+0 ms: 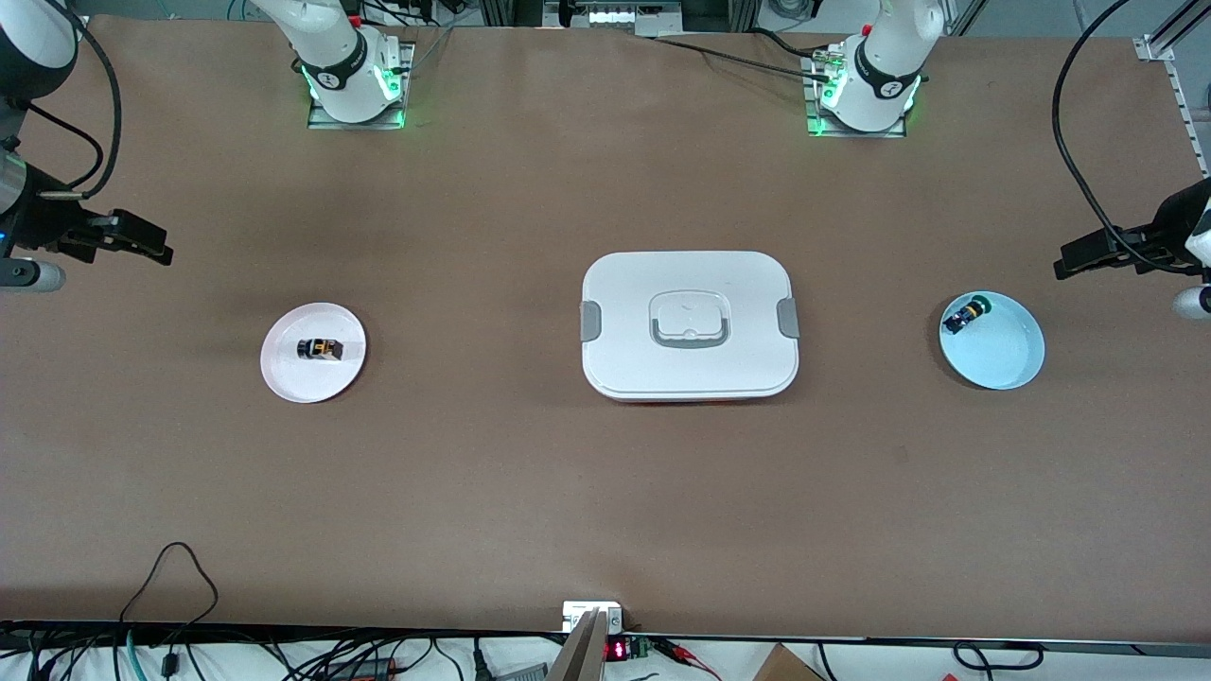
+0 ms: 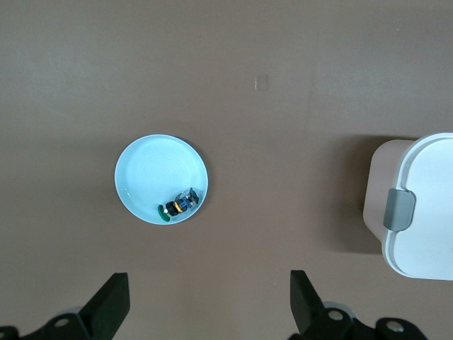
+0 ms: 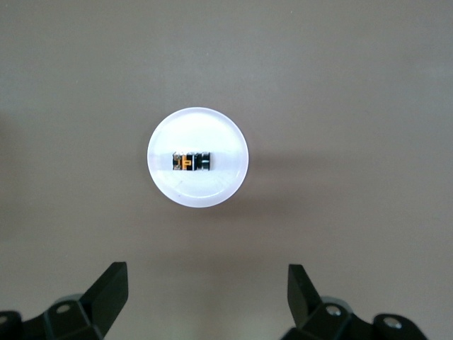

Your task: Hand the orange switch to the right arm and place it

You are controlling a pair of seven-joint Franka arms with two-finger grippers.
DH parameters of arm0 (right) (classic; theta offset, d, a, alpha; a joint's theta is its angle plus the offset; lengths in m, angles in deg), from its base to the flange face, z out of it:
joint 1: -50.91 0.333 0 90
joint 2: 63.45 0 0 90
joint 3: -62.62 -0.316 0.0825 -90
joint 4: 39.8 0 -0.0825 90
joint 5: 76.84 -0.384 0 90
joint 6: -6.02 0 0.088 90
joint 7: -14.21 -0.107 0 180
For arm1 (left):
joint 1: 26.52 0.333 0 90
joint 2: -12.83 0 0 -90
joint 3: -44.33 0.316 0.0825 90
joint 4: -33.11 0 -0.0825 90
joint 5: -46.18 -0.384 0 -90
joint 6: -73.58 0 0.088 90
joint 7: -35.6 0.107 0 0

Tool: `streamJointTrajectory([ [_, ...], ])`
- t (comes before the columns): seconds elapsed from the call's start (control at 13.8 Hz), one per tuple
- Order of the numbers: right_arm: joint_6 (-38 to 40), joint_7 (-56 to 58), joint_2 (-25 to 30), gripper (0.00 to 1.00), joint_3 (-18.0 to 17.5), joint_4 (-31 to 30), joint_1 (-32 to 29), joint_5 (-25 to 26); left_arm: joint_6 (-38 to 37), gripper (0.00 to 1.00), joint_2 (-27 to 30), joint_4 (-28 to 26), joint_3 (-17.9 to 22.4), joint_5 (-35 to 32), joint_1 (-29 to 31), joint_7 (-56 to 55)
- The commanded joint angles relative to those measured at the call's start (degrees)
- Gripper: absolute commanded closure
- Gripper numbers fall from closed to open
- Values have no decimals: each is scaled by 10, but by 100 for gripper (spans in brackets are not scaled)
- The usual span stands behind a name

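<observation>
Orange switch (image 1: 320,349) on pink plate (image 1: 284,374) | right claw (image 3: 205,297) wide above | left claw (image 2: 209,301) wide

The bench (image 1: 530,473) was a broad brown surface. A white lidded box (image 1: 690,326) with grey side latches lay flat near its middle. A white plate (image 1: 313,353) lay toward the right arm's end, and a pale blue plate (image 1: 992,340) lay toward the left arm's end. Both plates were well apart from the box and clear of every edge.
</observation>
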Motion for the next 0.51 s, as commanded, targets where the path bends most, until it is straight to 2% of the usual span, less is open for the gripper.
streamJointTrajectory([
  [0.0,-1,-9,6,0,-3,-3,-2,-2,-10,0,-7,16,0,8,1,-4],
  [0.44,-10,-9,-1,0,-4,9,-1,-3,-11,0,-6,16,0,8,1,-4],
])
